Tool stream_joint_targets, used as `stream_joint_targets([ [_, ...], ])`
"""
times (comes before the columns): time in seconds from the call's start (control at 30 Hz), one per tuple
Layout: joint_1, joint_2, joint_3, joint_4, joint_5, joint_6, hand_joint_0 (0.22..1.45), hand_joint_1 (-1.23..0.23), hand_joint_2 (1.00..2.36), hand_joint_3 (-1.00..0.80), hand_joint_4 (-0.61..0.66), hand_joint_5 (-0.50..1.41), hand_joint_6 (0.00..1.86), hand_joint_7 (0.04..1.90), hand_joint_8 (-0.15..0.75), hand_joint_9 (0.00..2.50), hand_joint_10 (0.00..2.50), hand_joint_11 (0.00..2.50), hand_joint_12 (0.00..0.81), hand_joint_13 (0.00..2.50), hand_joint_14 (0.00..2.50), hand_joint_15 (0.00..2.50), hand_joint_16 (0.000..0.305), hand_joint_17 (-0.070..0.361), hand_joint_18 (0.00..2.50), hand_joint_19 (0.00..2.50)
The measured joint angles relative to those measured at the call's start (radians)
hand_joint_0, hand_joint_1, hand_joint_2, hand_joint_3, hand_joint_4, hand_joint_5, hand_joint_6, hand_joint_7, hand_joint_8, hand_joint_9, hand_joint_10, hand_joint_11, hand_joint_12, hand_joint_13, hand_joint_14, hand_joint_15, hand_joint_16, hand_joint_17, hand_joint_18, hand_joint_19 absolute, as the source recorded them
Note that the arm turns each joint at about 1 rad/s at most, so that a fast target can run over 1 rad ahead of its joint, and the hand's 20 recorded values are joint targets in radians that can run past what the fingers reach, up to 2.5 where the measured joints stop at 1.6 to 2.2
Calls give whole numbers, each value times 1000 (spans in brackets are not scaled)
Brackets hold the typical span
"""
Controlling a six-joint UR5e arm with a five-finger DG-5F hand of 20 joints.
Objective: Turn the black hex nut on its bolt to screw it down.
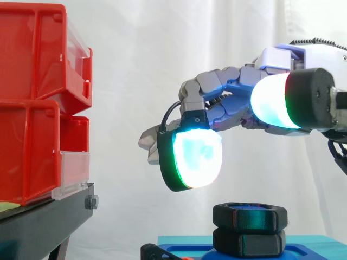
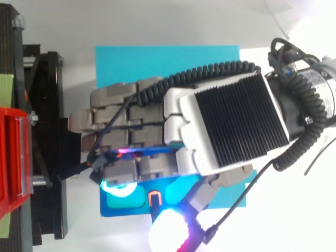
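The black hex nut (image 1: 249,215) sits on top of a second black hex piece (image 1: 248,241) on a blue base (image 1: 179,250) at the bottom of the side view. My hand (image 1: 238,103) hovers above it, apart from it, with loosely bent fingers holding nothing. One glowing white-green fingertip (image 1: 196,158) hangs down above and to the left of the nut. From above, my hand (image 2: 226,126) covers the nut, and the blue base (image 2: 121,202) peeks out under the fingers. The bolt's thread is hidden.
Red bins (image 1: 32,108) are stacked on a black stand (image 1: 43,222) at the left, a short gap from my fingertips. A teal mat (image 2: 168,63) lies under the blue base. A white curtain hangs behind.
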Motion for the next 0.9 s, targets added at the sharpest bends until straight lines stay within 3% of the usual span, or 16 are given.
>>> stream_joint_targets([
  [0.43,47,0,-10,-5,51,-5,495,-271,1000,-500,290,-146,502,1200,254,607,11,337,308,422,3,67,49,111,416,248],
  [0.67,56,-1,-65,49,56,-3,495,-270,1000,-500,288,-145,502,1190,251,602,10,329,307,422,2,64,49,111,416,249],
  [0.9,56,0,-80,77,58,-3,495,-270,1000,-500,283,-146,502,1189,251,600,10,317,307,421,4,63,49,111,415,248],
])
